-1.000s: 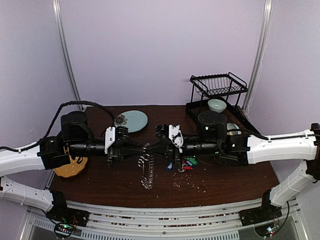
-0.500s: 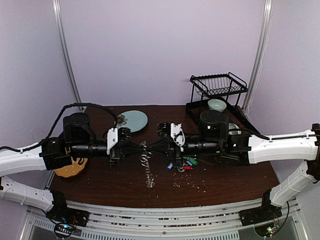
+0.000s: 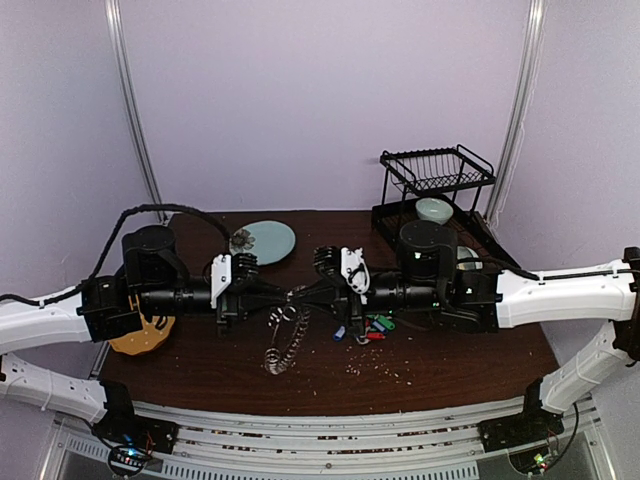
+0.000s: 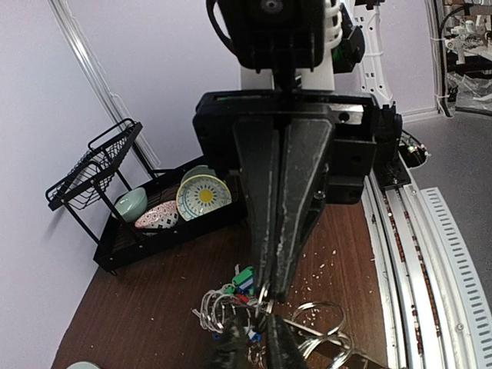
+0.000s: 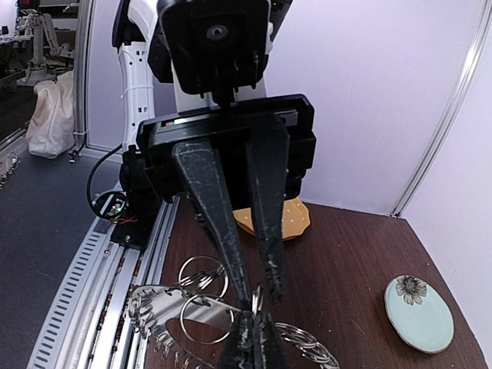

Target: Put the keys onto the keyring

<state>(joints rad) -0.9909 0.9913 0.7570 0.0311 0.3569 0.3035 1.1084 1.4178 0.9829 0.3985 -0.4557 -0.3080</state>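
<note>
The black dish rack (image 4: 123,250) is holding three pieces on its lower tier: a pale green bowl (image 4: 132,204), a pink patterned bowl (image 4: 157,215) and a yellow-centred bowl (image 4: 204,196) leaning upright. Above mid-table the right gripper (image 4: 270,296) is clamping fully closed on the keyring (image 3: 283,345), which is dangling below the two tips. The left gripper (image 5: 259,294) is meeting it tip to tip with its fingers slightly apart; whether they are pinching the wire I cannot tell. The tagged keys (image 3: 376,325) are lying on the table under the right arm.
</note>
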